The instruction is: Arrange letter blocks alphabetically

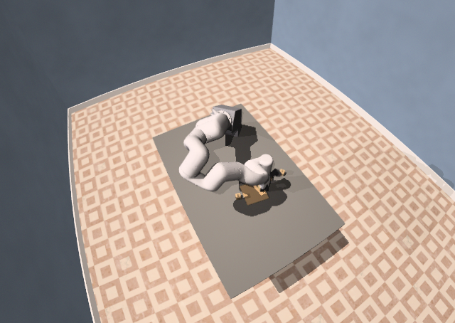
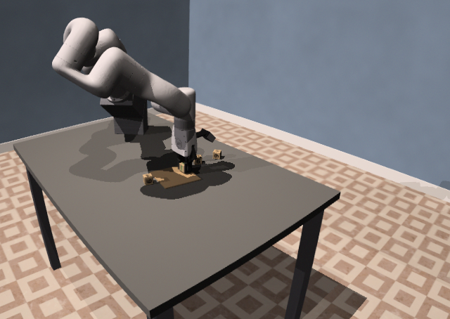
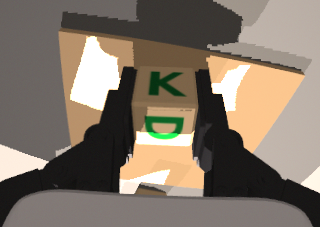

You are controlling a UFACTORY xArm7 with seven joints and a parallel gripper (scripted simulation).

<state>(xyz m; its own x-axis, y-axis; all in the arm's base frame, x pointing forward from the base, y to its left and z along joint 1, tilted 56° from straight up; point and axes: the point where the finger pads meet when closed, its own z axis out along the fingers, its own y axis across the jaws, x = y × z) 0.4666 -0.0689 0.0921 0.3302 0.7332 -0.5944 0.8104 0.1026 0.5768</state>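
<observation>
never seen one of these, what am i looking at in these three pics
The white jointed thing is a robot arm bolted to a grey table. One picture looks down from above, one from the side, and one from a camera on the arm's wrist. At the tip is a gripper, two black fingers clamped on a small wooden block showing K and D on two faces, low over a tan mat. Three more blocks lie around: one beside the mat, two on the table past the gripper.

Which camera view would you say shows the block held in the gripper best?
The wrist view: the held block fills the centre between the gripper fingers, with K and D readable. The exterior view shows it small over the mat; the top view hides it behind the arm.
</observation>
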